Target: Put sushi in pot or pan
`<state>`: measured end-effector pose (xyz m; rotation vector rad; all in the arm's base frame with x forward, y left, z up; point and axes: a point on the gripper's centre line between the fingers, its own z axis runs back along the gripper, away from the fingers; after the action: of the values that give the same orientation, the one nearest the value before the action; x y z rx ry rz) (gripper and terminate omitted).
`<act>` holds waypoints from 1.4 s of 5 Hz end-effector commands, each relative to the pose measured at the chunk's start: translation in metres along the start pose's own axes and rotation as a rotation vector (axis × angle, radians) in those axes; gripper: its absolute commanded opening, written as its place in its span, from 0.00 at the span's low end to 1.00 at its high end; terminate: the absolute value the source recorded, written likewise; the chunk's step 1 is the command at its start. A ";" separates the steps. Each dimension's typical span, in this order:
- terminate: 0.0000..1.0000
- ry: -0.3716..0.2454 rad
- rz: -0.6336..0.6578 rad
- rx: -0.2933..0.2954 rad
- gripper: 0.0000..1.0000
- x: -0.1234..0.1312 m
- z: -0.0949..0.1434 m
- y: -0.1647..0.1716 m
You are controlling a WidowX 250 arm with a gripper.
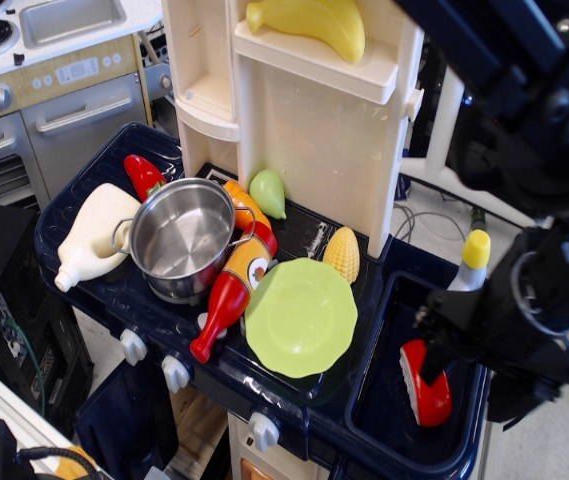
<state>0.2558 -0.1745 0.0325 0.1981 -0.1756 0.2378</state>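
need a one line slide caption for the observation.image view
Robot hand lowers over the sushi in the toy sink, while the empty steel pot waits on the stovetop beside a green plate.

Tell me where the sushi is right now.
The sushi lies in the dark blue sink basin at the lower right of the view, right of the green plate, with the gripper partly covering it.

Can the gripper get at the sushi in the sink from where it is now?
Probably yes. The gripper hangs right over the sushi, which lies alone in the sink basin with nothing on top. Whether its jaws are open is unclear.
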 end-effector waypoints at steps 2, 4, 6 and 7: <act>0.00 -0.087 0.066 -0.112 1.00 0.024 -0.016 0.031; 0.00 -0.181 0.163 -0.185 1.00 0.029 -0.044 0.022; 0.00 -0.157 0.174 -0.149 0.00 0.025 -0.038 0.024; 0.00 -0.029 0.107 -0.144 0.00 0.027 0.009 0.052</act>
<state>0.2543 -0.1050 0.0579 0.0858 -0.1585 0.3025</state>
